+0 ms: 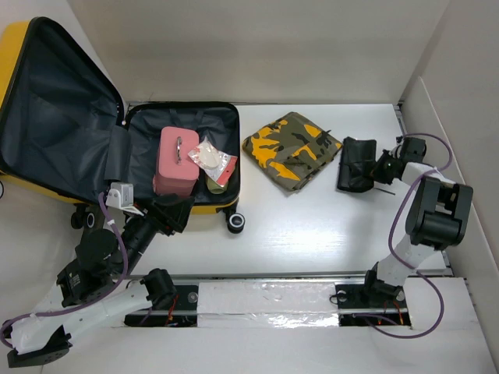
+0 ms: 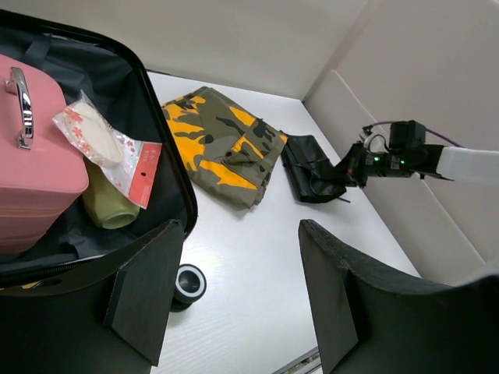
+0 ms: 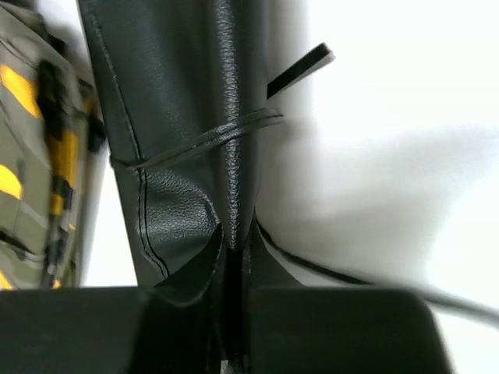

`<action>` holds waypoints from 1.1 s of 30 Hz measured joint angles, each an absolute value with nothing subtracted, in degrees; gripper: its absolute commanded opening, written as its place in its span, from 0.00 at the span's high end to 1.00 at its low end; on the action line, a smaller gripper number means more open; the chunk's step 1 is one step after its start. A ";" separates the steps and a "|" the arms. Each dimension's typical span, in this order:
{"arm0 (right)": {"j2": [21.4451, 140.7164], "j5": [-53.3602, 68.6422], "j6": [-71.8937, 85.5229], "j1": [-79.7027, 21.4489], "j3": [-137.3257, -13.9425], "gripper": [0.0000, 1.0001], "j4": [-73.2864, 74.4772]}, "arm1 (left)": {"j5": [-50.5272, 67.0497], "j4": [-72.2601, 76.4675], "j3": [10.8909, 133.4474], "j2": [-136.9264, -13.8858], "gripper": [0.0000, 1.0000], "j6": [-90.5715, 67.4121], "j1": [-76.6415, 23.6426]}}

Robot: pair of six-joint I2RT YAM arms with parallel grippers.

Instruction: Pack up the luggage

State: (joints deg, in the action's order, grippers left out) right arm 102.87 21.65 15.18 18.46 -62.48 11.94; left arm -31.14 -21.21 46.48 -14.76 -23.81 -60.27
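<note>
The yellow luggage lies open at the back left, its dark lining showing. Its lower half holds a pink boxy case, a red-edged plastic packet and a pale green item. My left gripper is open and empty at the suitcase's near edge, above the table by a black-and-white wheel. My right gripper is shut on a fold of a black leather pouch at the right; the pinched leather fills the right wrist view.
A camouflage fabric pouch lies on the white table between the suitcase and the black pouch. White walls enclose the table at the back and right. A metal rail runs along the near edge.
</note>
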 measured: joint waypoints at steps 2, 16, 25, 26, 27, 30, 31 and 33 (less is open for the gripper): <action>98.45 21.15 16.36 18.92 -58.78 1.00 11.77 | -31.11 -21.21 46.48 -14.76 0.43 -23.83 -60.27; 72.88 18.96 28.34 -9.72 -60.25 1.00 4.75 | -33.41 -21.06 46.50 -13.34 0.43 -23.83 -60.27; 100.86 15.33 40.53 -39.62 -88.14 1.00 -9.69 | -35.57 -20.75 46.52 -11.62 0.45 -23.86 -60.27; 105.56 14.55 41.71 -41.63 -93.32 1.00 -11.18 | -35.94 -20.78 46.52 -11.14 0.45 -23.88 -60.27; 110.24 13.78 43.05 -43.33 -98.72 1.00 -12.08 | -36.23 -20.78 46.54 -10.61 0.45 -23.90 -60.27; 123.07 10.76 46.48 -47.66 -113.89 1.00 -12.91 | -37.39 -20.80 46.70 -9.08 0.45 -24.10 -60.27; 126.89 9.50 47.40 -48.82 -118.72 1.00 -12.32 | -37.76 -20.84 46.74 -8.67 0.45 -24.14 -60.27; 134.17 6.85 49.34 -50.70 -127.76 1.00 -11.99 | -38.48 -20.82 46.87 -7.97 0.45 -24.36 -60.27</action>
